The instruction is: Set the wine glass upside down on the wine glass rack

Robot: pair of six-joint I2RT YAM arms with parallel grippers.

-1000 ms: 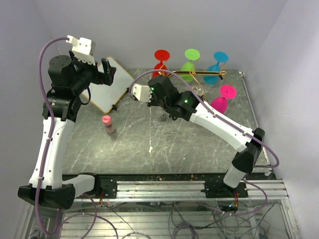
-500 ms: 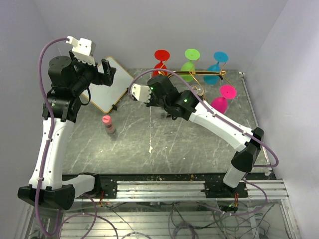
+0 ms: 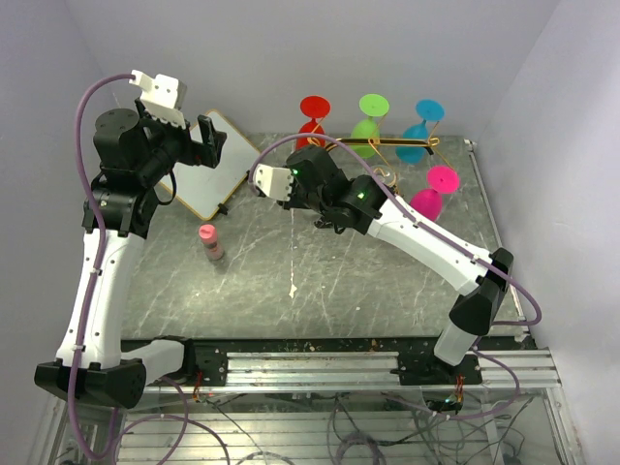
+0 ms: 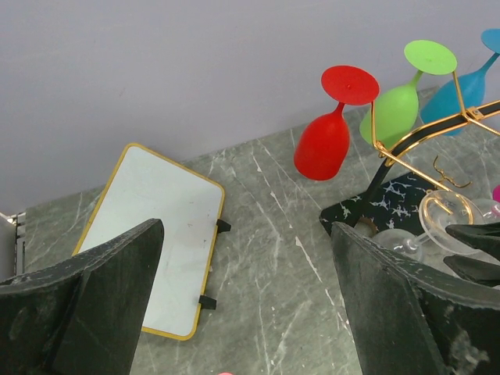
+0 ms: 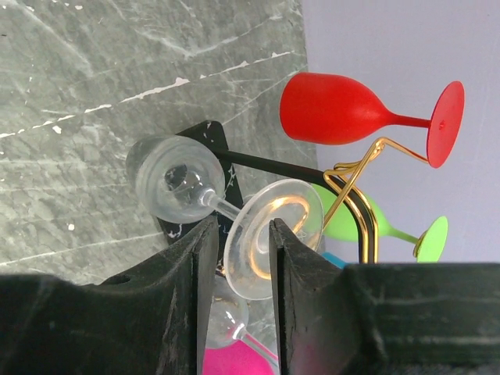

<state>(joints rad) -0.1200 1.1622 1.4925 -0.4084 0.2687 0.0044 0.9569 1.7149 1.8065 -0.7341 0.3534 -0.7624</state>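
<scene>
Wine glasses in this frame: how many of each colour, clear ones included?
Red glass: 1
Green glass: 1
Blue glass: 1
Pink glass: 1
Clear glasses: 2
Total: 6

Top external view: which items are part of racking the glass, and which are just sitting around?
In the job:
clear wine glass
wine glass rack

Just lying about:
white gold-edged board
pink bottle
red glass
green glass
blue glass
pink glass
</scene>
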